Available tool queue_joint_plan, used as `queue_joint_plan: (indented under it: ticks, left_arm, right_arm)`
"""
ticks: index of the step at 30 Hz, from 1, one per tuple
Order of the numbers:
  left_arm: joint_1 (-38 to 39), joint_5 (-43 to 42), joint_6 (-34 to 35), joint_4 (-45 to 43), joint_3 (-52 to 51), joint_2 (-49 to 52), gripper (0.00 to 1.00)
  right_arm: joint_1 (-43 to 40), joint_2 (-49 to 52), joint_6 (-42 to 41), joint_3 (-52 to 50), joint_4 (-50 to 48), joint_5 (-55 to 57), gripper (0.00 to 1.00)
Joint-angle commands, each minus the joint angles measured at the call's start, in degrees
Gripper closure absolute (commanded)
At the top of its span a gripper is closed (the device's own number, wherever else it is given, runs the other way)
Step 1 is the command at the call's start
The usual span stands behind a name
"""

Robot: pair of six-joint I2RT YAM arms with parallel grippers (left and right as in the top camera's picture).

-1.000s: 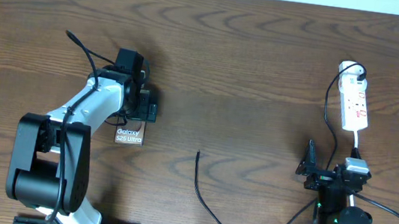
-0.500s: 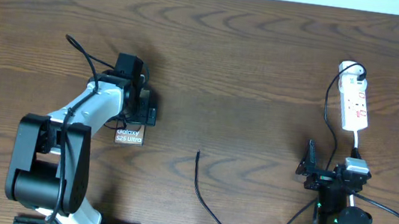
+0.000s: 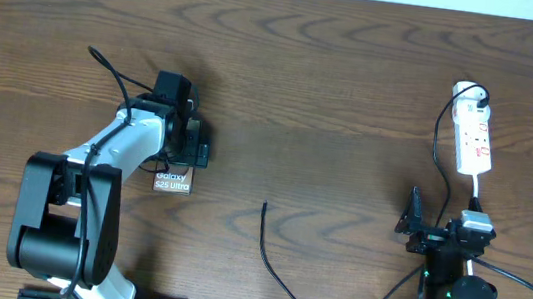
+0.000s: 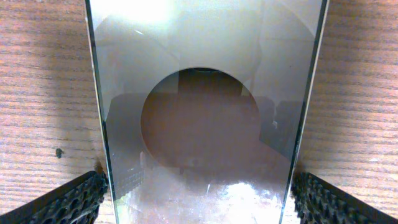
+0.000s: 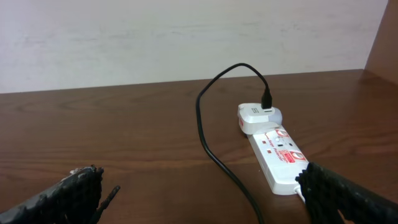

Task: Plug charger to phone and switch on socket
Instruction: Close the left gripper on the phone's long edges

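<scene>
The phone [image 3: 172, 181] lies flat on the wooden table, its white lettering showing below my left gripper [image 3: 188, 153]. In the left wrist view the phone's glossy face [image 4: 199, 124] fills the frame, and my left gripper [image 4: 199, 202] is open, one pad outside each long edge. The charger's free plug end [image 3: 264, 206] lies mid-table. Its black cable [image 3: 277, 277] loops along the near edge and up to a white adapter [image 3: 469, 92] in the socket [image 3: 475, 141]. My right gripper [image 3: 443, 216] is open and empty, just short of the socket [image 5: 277, 155], with the cable [image 5: 214, 155] running between its fingers.
The left arm's white and black body [image 3: 68, 212] takes up the near left of the table. The right arm's base [image 3: 456, 297] sits at the near right, with the socket's white lead [image 3: 479, 194] running down to it. A pale wall [image 5: 186, 37] stands behind the table.
My left wrist has shifted very slightly over the phone. The right arm, cable and socket have not moved.
</scene>
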State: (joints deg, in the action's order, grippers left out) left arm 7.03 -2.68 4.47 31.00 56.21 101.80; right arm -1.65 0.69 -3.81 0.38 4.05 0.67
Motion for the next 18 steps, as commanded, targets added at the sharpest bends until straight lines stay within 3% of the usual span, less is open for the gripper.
queue_joint_plan:
  ticks: [1, 18]
  left_arm:
    - [0.0, 1.0, -0.4, 0.2, -1.7, 1.0, 0.02]
    - [0.0, 1.0, -4.3, 1.3, -1.7, 1.0, 0.02]
  right_arm:
    - [0.5, -0.3, 0.7, -0.1, 0.3, -0.2, 0.01]
    - [0.5, -0.3, 0.7, -0.1, 0.3, -0.2, 0.01]
